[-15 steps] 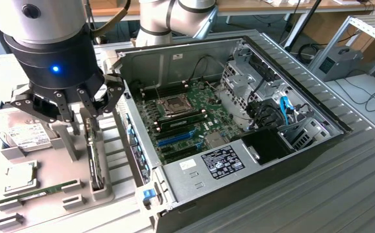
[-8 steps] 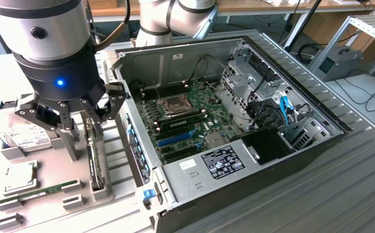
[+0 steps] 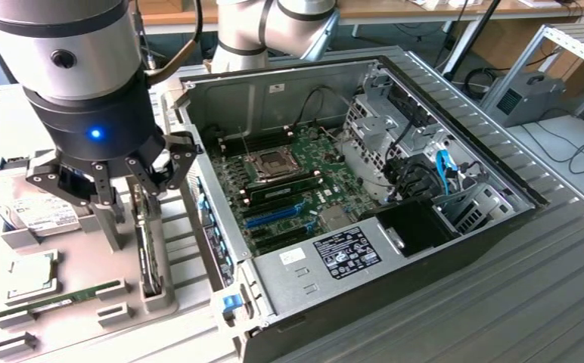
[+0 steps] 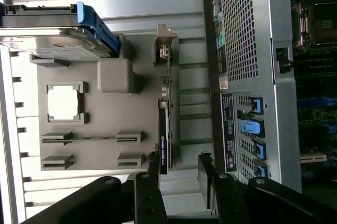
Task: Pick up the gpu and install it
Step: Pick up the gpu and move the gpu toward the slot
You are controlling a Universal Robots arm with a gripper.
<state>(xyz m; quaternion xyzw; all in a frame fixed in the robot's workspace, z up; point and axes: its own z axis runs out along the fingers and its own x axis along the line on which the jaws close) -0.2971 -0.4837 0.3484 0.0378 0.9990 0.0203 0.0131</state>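
Gpu (image 3: pixel 149 242), a thin flat dark card, is stood on edge in the grey slotted plastic tray (image 3: pixel 80 265), just beside the open metal computer case (image 3: pixel 271 94). Black multi-link gripper (image 3: pixel 135 185) is hung directly above, pointed straight down, jaws apart, nothing held. The card sits off-centre, near one finger (image 4: pixel 152 179); it should be centred before clamping.

Soft, even overhead light fills the exterior view, with a pale sheen on the ribbed metal table (image 3: pixel 534 302); a blue lamp (image 3: pixel 94 134) glows on the arm. In the wrist view the computer case (image 4: pixel 253 50) is deeply shadowed inside, the CPU (image 4: pixel 63 102) glares white, and the gripper (image 4: pixel 179 156) reads near-black.
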